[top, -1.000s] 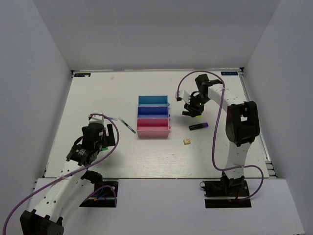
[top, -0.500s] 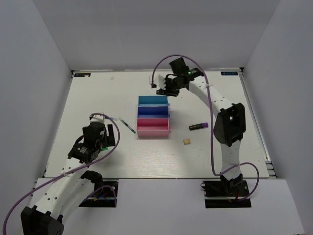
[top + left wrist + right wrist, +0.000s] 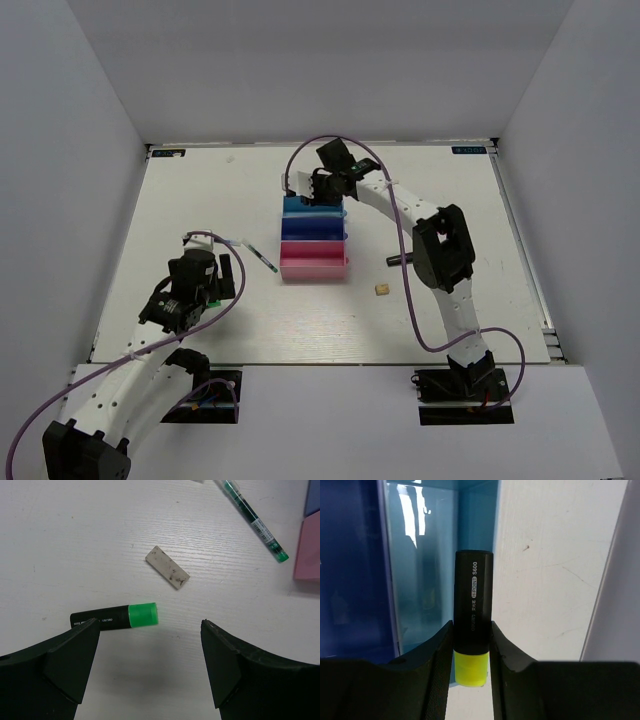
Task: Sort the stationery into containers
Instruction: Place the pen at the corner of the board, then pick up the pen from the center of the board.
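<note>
My right gripper (image 3: 316,188) is shut on the black marker with the yellow cap (image 3: 473,605) and holds it over the teal tray (image 3: 312,205) at the far end of the row; that tray (image 3: 422,565) lies under the marker. The blue tray (image 3: 313,228) and pink tray (image 3: 313,262) follow it. My left gripper (image 3: 150,665) is open just above the table. A black marker with a green cap (image 3: 115,618) lies by its left finger. The thin pen (image 3: 262,255) lies left of the pink tray. The tan cube (image 3: 381,289) sits right of the trays. The purple-capped marker (image 3: 392,259) is partly hidden behind my right arm.
A small whitish eraser block (image 3: 167,574) lies just beyond the green-capped marker. The pen (image 3: 255,520) points toward the pink tray's corner (image 3: 309,550). White walls enclose the table on three sides.
My right arm swung left from near the purple-capped marker to over the teal tray, carrying the yellow-capped marker. My left arm has barely moved.
</note>
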Motion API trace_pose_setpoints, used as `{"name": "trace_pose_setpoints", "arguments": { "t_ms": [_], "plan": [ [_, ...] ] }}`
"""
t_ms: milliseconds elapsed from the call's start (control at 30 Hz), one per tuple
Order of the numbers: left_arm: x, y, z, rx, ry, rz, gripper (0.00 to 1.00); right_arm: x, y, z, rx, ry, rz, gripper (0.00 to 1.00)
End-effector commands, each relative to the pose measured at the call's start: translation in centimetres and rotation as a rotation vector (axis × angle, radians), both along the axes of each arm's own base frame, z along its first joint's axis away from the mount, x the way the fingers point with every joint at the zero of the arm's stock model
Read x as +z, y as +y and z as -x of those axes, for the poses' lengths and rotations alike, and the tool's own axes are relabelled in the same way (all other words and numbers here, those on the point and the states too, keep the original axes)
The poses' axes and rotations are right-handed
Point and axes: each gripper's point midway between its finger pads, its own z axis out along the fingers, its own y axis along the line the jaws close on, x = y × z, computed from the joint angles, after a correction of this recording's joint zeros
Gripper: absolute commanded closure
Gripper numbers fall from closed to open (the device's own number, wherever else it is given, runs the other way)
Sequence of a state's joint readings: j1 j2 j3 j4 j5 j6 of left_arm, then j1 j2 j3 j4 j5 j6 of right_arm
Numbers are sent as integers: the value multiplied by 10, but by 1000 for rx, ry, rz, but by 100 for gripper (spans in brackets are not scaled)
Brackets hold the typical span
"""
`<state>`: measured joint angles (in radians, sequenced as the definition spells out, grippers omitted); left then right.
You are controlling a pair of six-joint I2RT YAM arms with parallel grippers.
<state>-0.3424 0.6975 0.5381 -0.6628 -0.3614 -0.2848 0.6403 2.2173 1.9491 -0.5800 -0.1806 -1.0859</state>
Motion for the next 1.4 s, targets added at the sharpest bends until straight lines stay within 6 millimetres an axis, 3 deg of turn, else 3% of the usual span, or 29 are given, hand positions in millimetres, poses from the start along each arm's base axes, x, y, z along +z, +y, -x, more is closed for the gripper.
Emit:
{"name": "trace_pose_setpoints", "arguments": {
  "t_ms": [0,67,100,200,400,500,533,567,600,667,700,733,767,800,833,867,900,933,967,1000,1033,1067,1133,1167,1267,1367],
  "plan": [
    [14,1,-5,6,-32,-3,8,8,7,-12,5,-78,-12,86],
    [15,1,-6,7,-37,-3,8,8,8,-11,-2,-76,-18,72],
    [15,1,-5,6,-35,-2,8,10,7,-11,-8,-73,-23,60],
    [14,1,-5,4,-28,-2,8,9,6,-4,-4,-53,-19,51],
    [11,1,-6,7,-19,-7,8,18,4,1,-25,-40,-40,48],
    [7,1,-7,8,-6,-11,17,35,2,6,-61,-20,-86,62],
    [7,0,-8,11,-4,-5,22,49,1,9,-87,-15,-122,84],
    [5,1,-8,14,3,8,31,50,-2,14,-120,17,-136,93],
    [3,1,-11,28,14,19,54,79,-5,23,-114,3,-182,100],
    [1,1,-11,48,35,54,81,70,-21,35,-148,68,-183,100],
    [-1,3,-14,85,50,78,96,102,-28,44,-148,29,-226,100],
    [-2,-2,-15,78,60,110,98,81,-42,54,-168,73,-198,93],
    [-3,0,-19,99,72,128,98,81,-52,56,-184,76,-196,81],
    [-3,0,-21,125,79,152,91,93,-67,59,-198,55,-200,68],
    [-6,-2,-24,147,105,192,84,83,-80,72,-207,77,-168,59],
    [-7,2,-28,175,130,200,74,86,-98,74,-207,64,-140,49],
    [-8,3,-30,200,143,216,51,70,-119,83,-228,106,-91,46],
    [-7,1,-40,216,166,229,43,63,-134,99,-225,143,-59,44],
    [-10,1,-38,232,195,235,38,58,-159,96,-239,145,-34,44],
    [-11,2,-38,244,214,236,29,42,-173,113,-184,200,4,43],
    [-11,1,-41,249,236,236,26,37,-183,135,-106,225,23,43],
    [-12,1,-40,259,245,237,25,31,-204,139,-109,243,32,41],
    [-17,-2,-35,247,260,247,23,6,-223,171,20,266,64,41],
    [-19,-2,-34,246,265,250,23,2,-221,180,67,274,38,41],
    [-18,-4,-25,221,252,260,22,-20,-230,195,149,301,29,41],
    [-18,-6,-15,184,258,260,22,-29,-228,188,160,351,14,41]
  ]
}}
